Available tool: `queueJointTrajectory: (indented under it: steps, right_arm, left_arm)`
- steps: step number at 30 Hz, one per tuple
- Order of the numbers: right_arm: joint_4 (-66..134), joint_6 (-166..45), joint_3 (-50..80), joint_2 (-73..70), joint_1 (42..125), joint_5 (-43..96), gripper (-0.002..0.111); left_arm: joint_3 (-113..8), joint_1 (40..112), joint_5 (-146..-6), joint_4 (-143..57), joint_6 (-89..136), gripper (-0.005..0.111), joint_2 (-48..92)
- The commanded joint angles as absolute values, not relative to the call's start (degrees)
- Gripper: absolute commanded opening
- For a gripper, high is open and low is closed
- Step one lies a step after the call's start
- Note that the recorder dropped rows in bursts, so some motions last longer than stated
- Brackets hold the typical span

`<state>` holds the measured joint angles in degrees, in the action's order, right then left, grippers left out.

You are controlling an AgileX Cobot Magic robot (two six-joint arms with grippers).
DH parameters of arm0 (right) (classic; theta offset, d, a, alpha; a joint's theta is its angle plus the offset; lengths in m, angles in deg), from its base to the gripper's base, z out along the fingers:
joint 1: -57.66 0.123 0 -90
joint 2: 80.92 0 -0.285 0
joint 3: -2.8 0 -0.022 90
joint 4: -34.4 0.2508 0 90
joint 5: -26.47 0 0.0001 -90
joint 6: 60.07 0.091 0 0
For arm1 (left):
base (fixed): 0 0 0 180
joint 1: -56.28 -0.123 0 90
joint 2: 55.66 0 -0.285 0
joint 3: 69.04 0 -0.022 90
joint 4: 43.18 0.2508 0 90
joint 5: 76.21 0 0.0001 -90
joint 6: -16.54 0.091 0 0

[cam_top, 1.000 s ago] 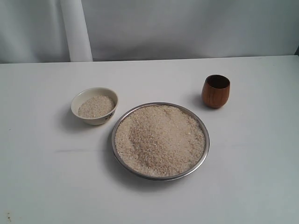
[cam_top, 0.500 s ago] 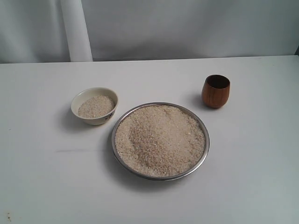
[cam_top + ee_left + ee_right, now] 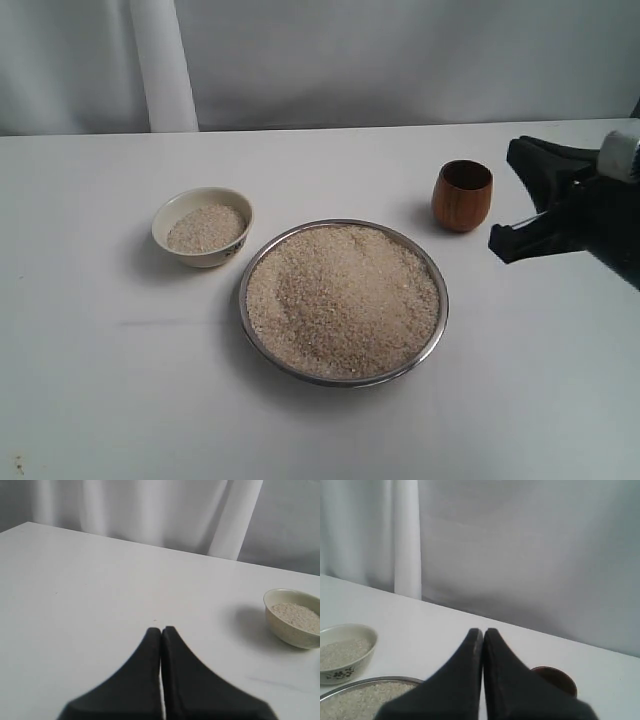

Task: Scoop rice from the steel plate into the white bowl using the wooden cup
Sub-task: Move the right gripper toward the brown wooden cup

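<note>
Rice [image 3: 340,298] is heaped in the steel plate [image 3: 436,275] at the middle of the table. To its left stands the white bowl [image 3: 203,227] with some rice in it. The wooden cup [image 3: 462,195] stands upright and empty behind the plate on the right. My right gripper [image 3: 497,243] is moving above the table just right of the cup, shut and empty, apart from it. In the right wrist view its tips [image 3: 483,630] are pressed together, with the cup [image 3: 560,679] partly hidden behind one finger. My left gripper [image 3: 161,629] is shut and empty over bare table, with the bowl [image 3: 295,617] off to one side.
The white table [image 3: 100,380] extends around the dishes. A pale curtain [image 3: 400,60] with a white post [image 3: 165,65] closes off the back edge. The right arm's black body [image 3: 610,230] fills the right edge of the exterior view.
The right arm has come into the exterior view from the right edge and is still moving, just right of the wooden cup. The dishes have not moved.
</note>
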<state>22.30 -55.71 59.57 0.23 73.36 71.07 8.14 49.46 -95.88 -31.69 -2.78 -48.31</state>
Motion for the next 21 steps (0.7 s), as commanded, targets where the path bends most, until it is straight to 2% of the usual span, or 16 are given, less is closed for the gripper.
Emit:
queueJointTrajectory:
  steps: [1, 6, 13, 21]
  right_arm:
    - [27.24, -59.04, 59.26, 11.48, 73.1, 83.57, 0.0]
    - [36.43, -61.8, 59.26, 25.51, 72.99, 96.44, 0.0]
    - [36.58, -61.8, 56.42, 39.01, 72.15, 96.44, 0.0]
    - [39.61, -61.55, 53.91, 44.44, 72.15, 96.44, 0.0]
  left_arm:
    - [8.18, 49.54, -95.52, -31.9, -2.91, 0.0, -47.88]
    - [8.18, 49.54, -95.52, -31.9, -2.91, 0.0, -47.88]
    - [8.18, 49.54, -95.52, -31.9, -2.91, 0.0, -47.88]
    - [8.18, 49.54, -95.52, -31.9, -2.91, 0.0, -47.88]
